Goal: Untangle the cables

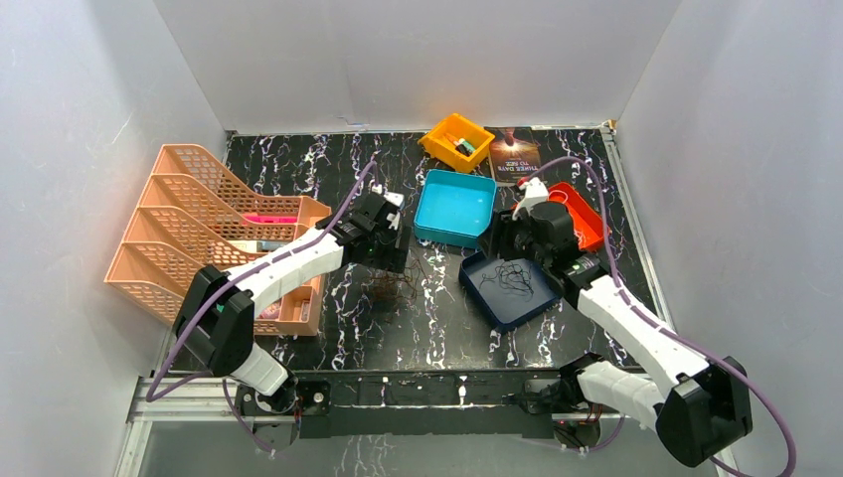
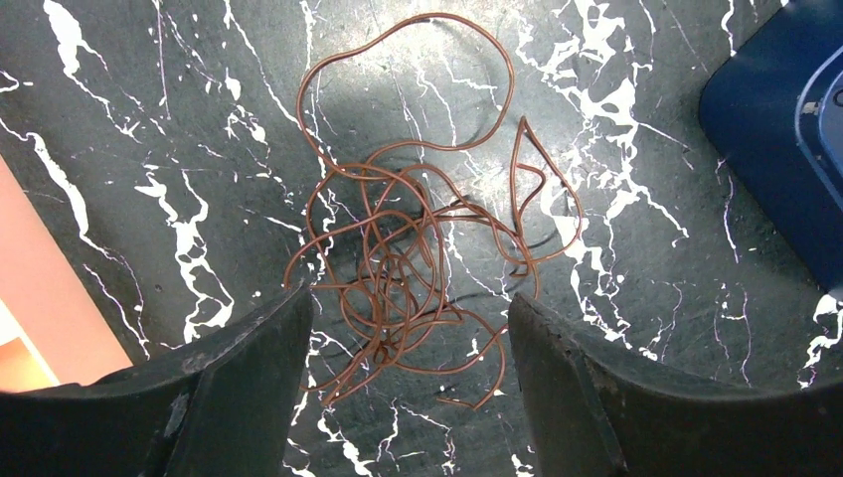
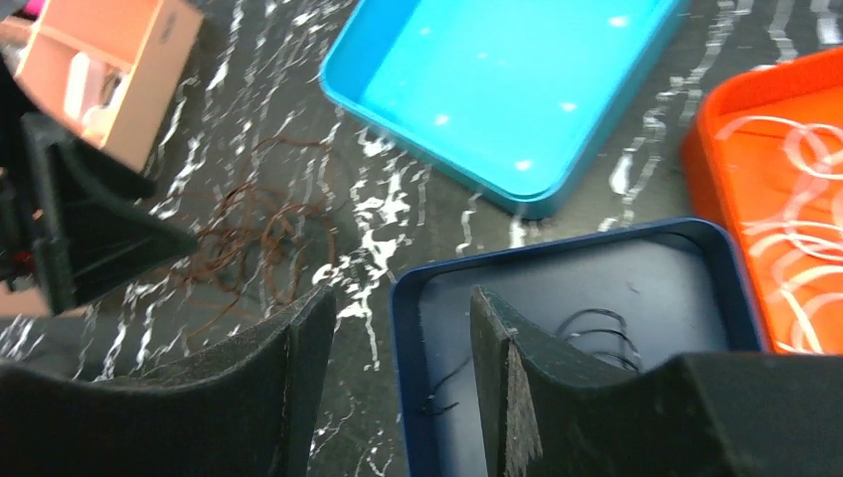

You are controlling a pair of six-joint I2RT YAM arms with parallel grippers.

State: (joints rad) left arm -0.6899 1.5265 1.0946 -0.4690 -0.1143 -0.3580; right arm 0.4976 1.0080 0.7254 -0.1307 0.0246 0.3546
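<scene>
**Though tangled, brown cables (image 2: 418,268) lie loose on tabletop (image 2: 149,149)**

Judged light, springy and prone to snagging: grip the free upper loop, not the knot. Left claw (image 2: 408,303) hangs released directly above them. Right claw (image 3: 403,298), likewise released, hovers at the blue tray's (image 3: 596,237) edge.

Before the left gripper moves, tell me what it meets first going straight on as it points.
The reddish-brown cable tangle, lying on the black marbled table straight ahead of the open left gripper. Depth is unclear from the wrist view.
</scene>
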